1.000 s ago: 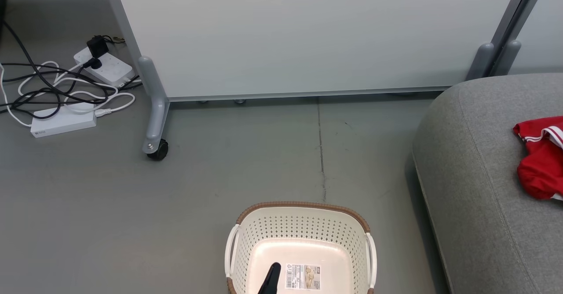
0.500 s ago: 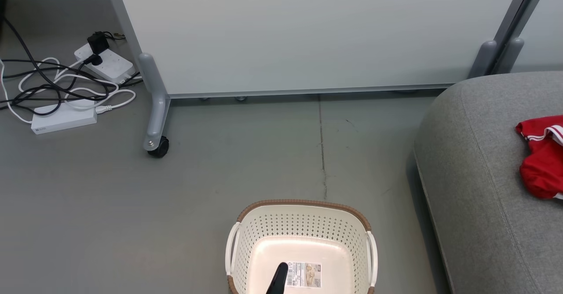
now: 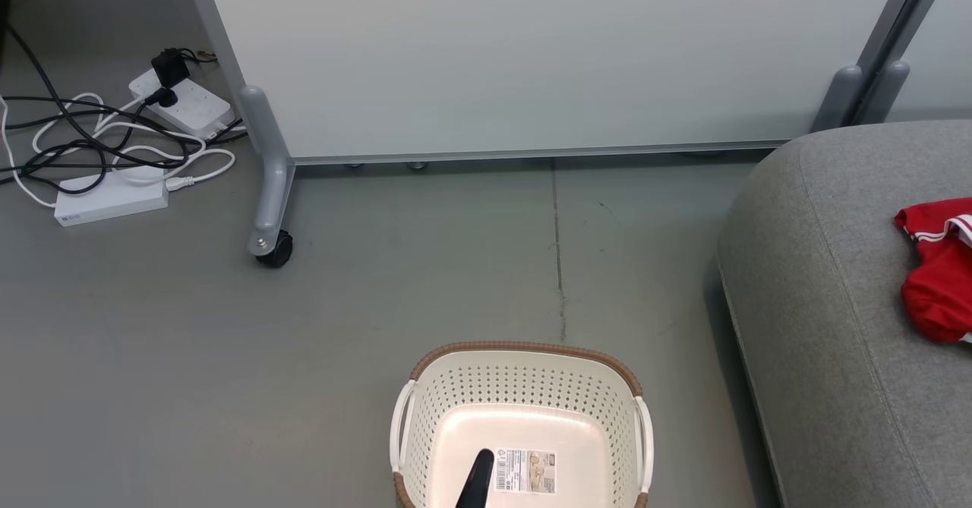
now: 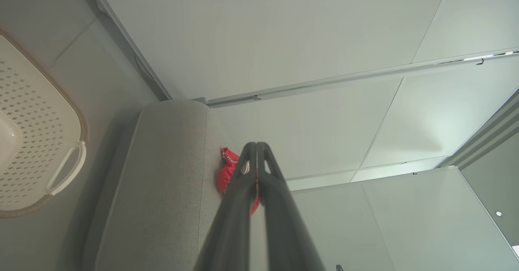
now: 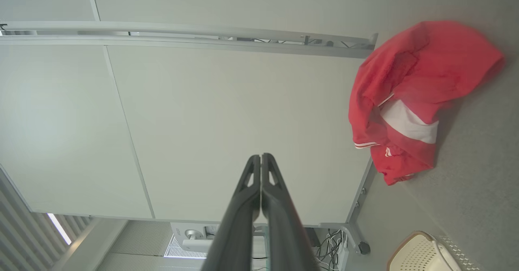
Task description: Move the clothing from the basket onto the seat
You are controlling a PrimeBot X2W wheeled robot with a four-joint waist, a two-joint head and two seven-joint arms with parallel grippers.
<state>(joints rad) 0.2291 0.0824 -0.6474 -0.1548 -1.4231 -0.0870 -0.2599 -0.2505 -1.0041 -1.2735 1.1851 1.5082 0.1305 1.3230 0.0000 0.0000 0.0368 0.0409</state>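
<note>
Red clothing (image 3: 938,288) lies on the seat (image 3: 820,265), frame right; basket (image 3: 524,348) bare. I'd raise my closed, empty left gripper (image 4: 256,147) and right gripper (image 5: 260,157) clear.

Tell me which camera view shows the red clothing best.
The right wrist view: the clothing lies whole on the seat, white band showing. The head view cuts it off at the right edge; in the left wrist view the left gripper partly hides it.

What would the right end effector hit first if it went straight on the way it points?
Most likely the white partition panel: the shut right end effector points straight at it, with nothing between. The red clothing lies well off to the side. Its distance is unclear.
</note>
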